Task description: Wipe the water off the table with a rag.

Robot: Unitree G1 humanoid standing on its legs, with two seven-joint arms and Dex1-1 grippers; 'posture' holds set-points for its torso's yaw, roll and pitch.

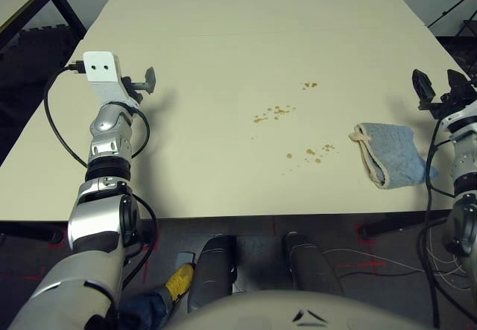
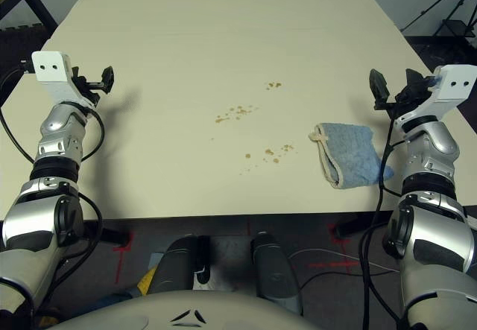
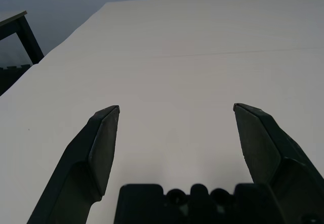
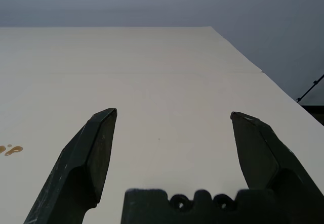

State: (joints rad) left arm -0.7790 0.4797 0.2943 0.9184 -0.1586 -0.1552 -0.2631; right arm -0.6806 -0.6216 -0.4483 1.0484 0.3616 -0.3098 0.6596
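Note:
A folded light-blue rag (image 1: 391,153) with a cream edge lies on the pale cream table (image 1: 223,47) near its front right corner. The water (image 1: 274,112) shows as small brownish droplets in clusters left of the rag, with another cluster (image 1: 313,153) closer to the front edge. My right gripper (image 2: 393,89) stands open above the table just behind and right of the rag, nothing between its fingers. My left gripper (image 1: 144,82) stands open over the table's left side, far from the rag. In the right wrist view a droplet (image 4: 11,149) sits at the edge.
A smaller tan table with black legs (image 1: 30,2) stands off the far left corner. A black tripod leg (image 1: 455,10) rises beyond the right edge. Cables (image 1: 358,259) trail on the dark floor under the front edge.

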